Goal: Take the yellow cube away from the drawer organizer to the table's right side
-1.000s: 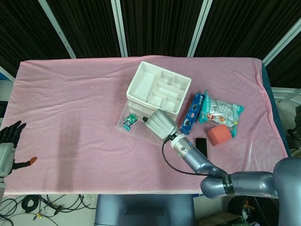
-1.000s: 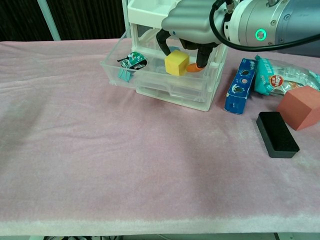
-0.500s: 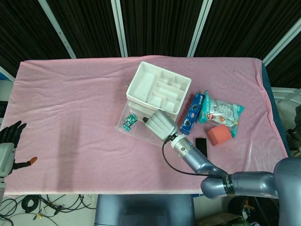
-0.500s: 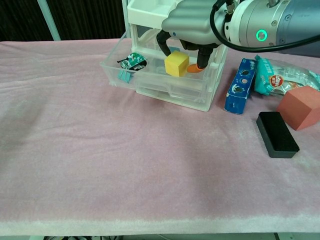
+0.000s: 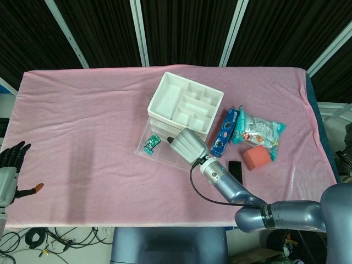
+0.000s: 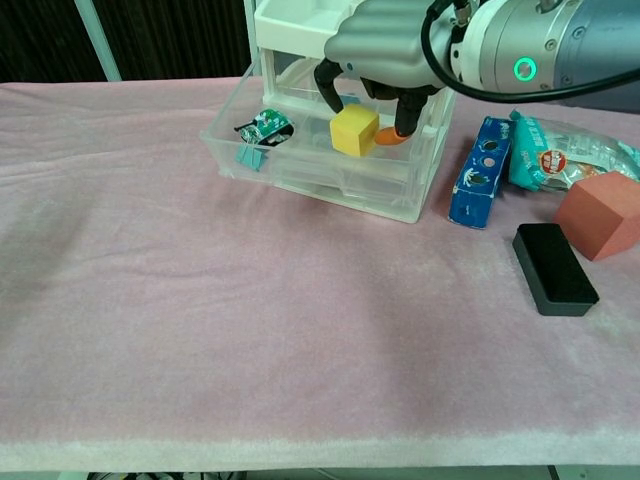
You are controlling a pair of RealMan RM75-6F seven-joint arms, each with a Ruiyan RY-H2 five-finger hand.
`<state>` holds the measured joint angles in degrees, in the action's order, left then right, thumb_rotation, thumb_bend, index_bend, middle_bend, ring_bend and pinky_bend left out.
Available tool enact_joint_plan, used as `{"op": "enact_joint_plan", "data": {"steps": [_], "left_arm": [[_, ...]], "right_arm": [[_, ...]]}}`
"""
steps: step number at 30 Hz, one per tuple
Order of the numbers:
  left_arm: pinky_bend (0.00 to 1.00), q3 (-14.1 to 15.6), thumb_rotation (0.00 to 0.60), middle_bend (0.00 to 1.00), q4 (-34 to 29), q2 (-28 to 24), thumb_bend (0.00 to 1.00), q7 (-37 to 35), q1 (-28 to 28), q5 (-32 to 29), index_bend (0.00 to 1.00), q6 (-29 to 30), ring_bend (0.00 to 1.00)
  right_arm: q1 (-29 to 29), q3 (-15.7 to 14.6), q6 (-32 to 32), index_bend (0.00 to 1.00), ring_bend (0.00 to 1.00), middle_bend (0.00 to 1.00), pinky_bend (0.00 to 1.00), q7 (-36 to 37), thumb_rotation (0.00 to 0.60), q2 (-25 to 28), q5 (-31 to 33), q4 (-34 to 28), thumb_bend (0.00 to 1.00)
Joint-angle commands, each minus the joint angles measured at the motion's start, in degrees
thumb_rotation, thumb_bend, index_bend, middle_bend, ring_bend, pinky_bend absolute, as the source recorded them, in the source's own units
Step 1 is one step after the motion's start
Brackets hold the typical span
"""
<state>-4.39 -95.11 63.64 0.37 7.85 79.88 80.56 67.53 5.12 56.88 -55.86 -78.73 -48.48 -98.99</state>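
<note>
Lifted slightly, yellow cube point(image 6: 354, 131) in right hand point(image 6: 385, 45); no legible labels.

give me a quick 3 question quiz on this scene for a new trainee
1. True or false: the yellow cube already lies on the pink cloth.
2. Which hand is at the clear drawer? A) left B) right
3. What lies directly in front of the red block, nearer the camera in the chest view?

Key:
1. False; it is in the drawer, among the right hand's fingers.
2. B; the left hand is over the table's edge.
3. The black box.
</note>
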Motion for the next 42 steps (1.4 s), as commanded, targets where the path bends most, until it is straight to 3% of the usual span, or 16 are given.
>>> {"op": "enact_joint_plan", "data": {"steps": [1, 12, 22, 28, 36, 42], "left_arm": [[0.0, 0.0, 0.6, 0.0, 0.0, 0.0, 0.0, 0.0, 0.0, 0.0, 0.0, 0.0, 0.0], [0.0, -0.1, 0.6, 0.0, 0.0, 0.0, 0.0, 0.0, 0.0, -0.1, 0.0, 0.0, 0.0], [0.0, -0.2, 0.6, 0.0, 0.1, 0.1, 0.0, -0.2, 0.0, -0.3, 0.0, 0.0, 0.0], [0.0, -0.2, 0.6, 0.0, 0.0, 0.0, 0.0, -0.3, 0.0, -0.4, 0.0, -0.1, 0.0], [0.0, -0.2, 0.6, 0.0, 0.0, 0.0, 0.0, -0.2, 0.1, -0.5, 0.0, -0.2, 0.0], [0.0, -0.2, 0.6, 0.0, 0.1, 0.1, 0.0, 0.1, 0.0, -0.3, 0.0, 0.1, 0.0]], "right_arm": [[0.0, -0.1, 0.0, 0.41, 1.0, 1.0, 0.92, -0.1, 0.6, 0.1, 0.0, -0.1, 0.2], [-0.1, -0.5, 0.0, 0.42, 1.0, 1.0, 0.92, -0.2, 0.6, -0.3, 0.0, 0.1, 0.2], [-0.1, -0.8, -0.2, 0.61, 1.0, 1.0, 0.92, 0.0, 0.6, -0.8, -0.8, 0.3, 0.26], [-0.3, -0.6, 0.3, 0.63, 1.0, 1.0, 0.92, 0.2, 0.6, -0.4, -1.4, -0.1, 0.26], [-0.8, 0.6, 2.0, 0.63, 1.0, 1.0, 0.92, 0.6, 0.6, 2.7, -2.4, -3.1, 0.26], [-2.3, 1.5, 4.7, 0.63, 1.0, 1.0, 0.92, 1.5, 0.6, 8.4, -4.8, -8.7, 0.26]]}}
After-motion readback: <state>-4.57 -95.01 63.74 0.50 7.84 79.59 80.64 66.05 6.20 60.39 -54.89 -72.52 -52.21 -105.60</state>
